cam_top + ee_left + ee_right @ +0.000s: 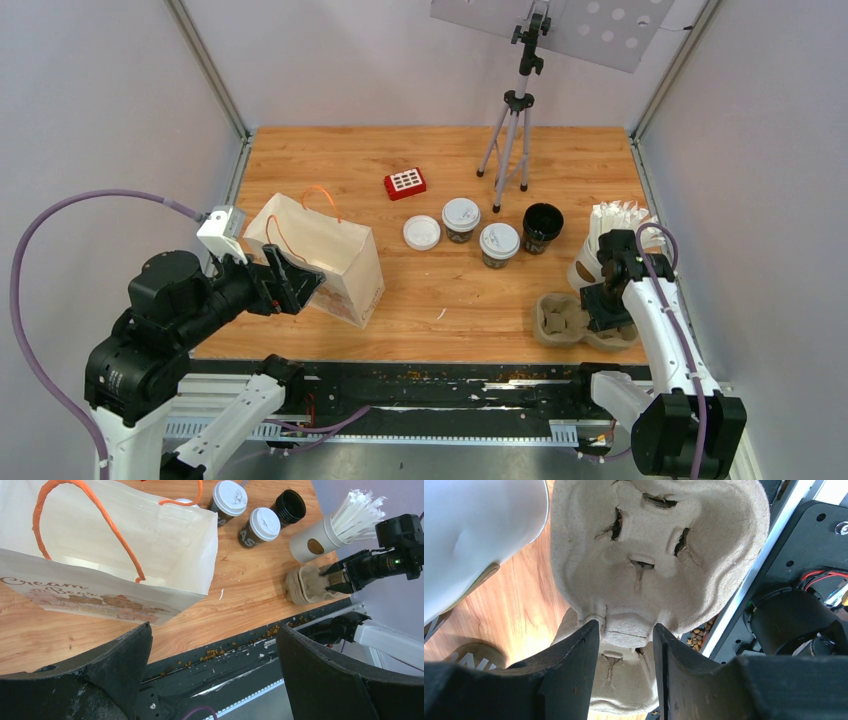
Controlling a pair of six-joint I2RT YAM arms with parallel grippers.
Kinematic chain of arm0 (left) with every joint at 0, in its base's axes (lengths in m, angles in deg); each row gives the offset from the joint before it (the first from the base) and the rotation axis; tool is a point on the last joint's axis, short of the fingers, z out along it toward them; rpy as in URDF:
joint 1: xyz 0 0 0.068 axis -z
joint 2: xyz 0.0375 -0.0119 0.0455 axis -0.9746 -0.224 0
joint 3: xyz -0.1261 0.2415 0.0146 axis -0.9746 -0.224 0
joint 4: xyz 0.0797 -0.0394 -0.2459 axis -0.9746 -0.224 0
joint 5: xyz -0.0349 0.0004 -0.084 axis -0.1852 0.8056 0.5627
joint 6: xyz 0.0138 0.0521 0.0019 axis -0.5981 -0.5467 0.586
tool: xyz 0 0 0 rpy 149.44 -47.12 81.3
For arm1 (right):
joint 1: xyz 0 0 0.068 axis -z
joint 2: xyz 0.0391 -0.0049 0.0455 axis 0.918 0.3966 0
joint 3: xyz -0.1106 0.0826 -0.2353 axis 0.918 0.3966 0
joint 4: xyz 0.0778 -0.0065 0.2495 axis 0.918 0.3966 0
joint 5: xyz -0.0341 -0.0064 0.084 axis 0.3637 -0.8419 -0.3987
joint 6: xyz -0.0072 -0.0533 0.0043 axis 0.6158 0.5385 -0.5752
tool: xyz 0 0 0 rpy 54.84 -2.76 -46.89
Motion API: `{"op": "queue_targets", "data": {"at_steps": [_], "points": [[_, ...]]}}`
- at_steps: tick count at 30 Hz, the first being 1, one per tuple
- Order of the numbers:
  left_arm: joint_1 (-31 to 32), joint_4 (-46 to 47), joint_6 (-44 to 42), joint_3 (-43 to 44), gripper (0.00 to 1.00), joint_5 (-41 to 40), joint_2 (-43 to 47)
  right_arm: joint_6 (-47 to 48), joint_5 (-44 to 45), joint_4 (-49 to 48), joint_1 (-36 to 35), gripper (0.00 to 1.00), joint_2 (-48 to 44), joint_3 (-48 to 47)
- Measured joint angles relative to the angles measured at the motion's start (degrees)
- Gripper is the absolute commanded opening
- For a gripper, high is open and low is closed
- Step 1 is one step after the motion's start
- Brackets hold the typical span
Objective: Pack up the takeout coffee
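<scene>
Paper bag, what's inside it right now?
Only bare pale inner walls show inside the paper bag; no cup is visible. Its near wall covers the deepest part. Both lidded coffees stand outside on the table.

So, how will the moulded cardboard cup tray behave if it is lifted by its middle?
Probably light: the cup tray is thin moulded pulp with no cups in it. Likely stiff enough to hold shape, yet crushable, since its well slits look torn. Its rough surface should not slip in the right claw.
</scene>
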Motion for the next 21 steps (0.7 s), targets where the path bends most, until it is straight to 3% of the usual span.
{"op": "queue_targets", "data": {"at_steps": [21], "points": [[0.0, -0.3, 0.0, -0.3, 1.0, -0.1, 0.2, -0.5, 0.1, -0.7, 0.0, 0.3, -0.5, 1.0]]}}
